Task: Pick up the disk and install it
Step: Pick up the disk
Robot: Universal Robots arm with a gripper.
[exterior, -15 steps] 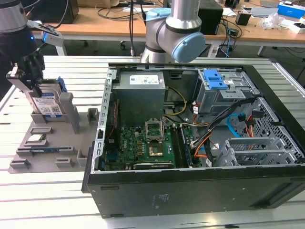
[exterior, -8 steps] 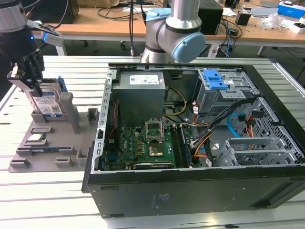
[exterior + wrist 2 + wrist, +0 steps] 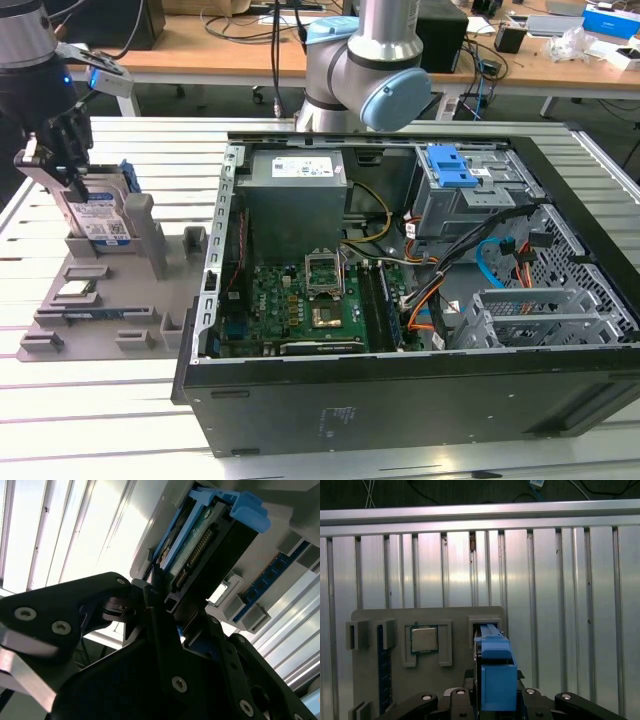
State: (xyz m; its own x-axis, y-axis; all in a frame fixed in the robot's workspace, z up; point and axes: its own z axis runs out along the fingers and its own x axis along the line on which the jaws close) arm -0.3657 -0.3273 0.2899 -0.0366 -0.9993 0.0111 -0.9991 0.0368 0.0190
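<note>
The disk [image 3: 100,215], silver with a white and blue label and a blue frame, stands on edge in a slot of the grey holder tray [image 3: 110,300] at the exterior view's left. My gripper [image 3: 62,175] reaches down over its upper end. In both wrist views the fingers sit against the two flat sides of the disk [image 3: 200,545], whose connector edge faces the camera. The disk's blue frame [image 3: 496,670] runs from between the fingers of the gripper [image 3: 497,700] down into the tray slot. The gripper [image 3: 180,610] looks shut on it.
An open computer case [image 3: 400,400] lies at the exterior view's right, with a motherboard [image 3: 300,300], a grey power supply [image 3: 297,175] and a drive bay under a blue latch [image 3: 455,165]. The tray also holds a processor chip [image 3: 423,639] and a memory stick [image 3: 382,670].
</note>
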